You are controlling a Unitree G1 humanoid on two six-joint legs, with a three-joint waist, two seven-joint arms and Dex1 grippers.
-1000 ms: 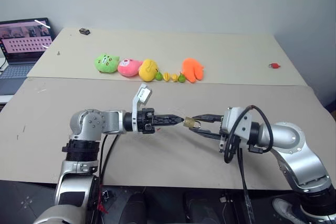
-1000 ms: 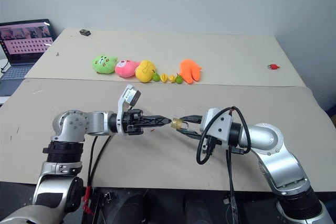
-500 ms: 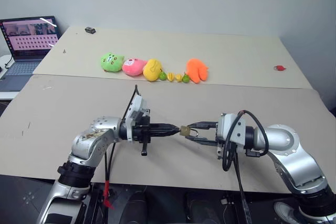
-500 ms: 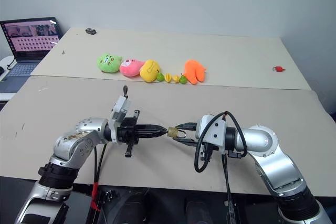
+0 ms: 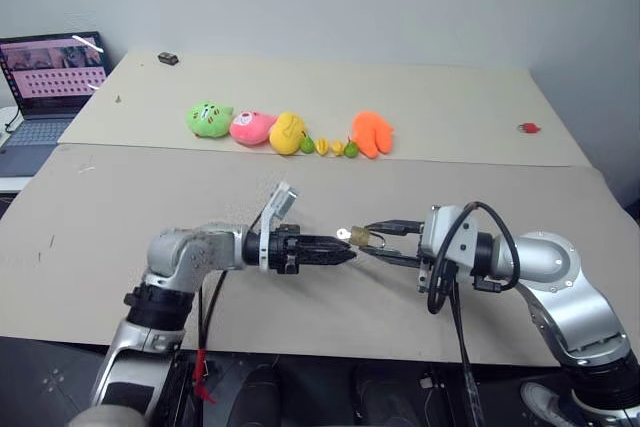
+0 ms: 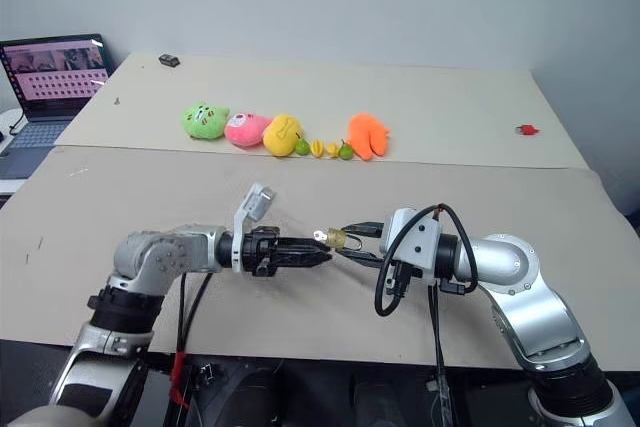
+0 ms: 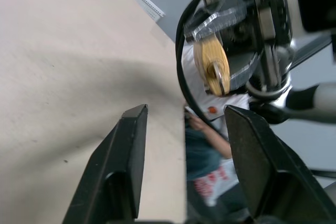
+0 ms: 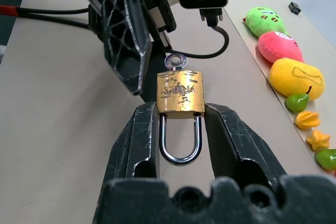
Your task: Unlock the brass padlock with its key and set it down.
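Note:
My right gripper (image 8: 181, 110) is shut on the brass padlock (image 8: 180, 93), squeezing its body from both sides above the beige table (image 5: 120, 197). Both legs of the silvery shackle (image 8: 180, 145) sit in the body. The key (image 8: 176, 61) sticks out of the padlock's far end, towards my left gripper (image 5: 347, 253). That gripper is open, its tips just past the key and slightly below it, with nothing between its fingers (image 7: 131, 145). In the left wrist view the padlock (image 7: 211, 62) hangs beyond the gap.
A row of plush toys (image 5: 287, 133) lies across the middle of the table. A laptop (image 5: 45, 82) stands at the far left. A small red item (image 5: 524, 128) lies far right, a small black object (image 5: 167, 59) at the back left.
My left gripper has let go of the key and opened, ending slightly below it. The key stays in the padlock. My right gripper has kept still; the camera shifted.

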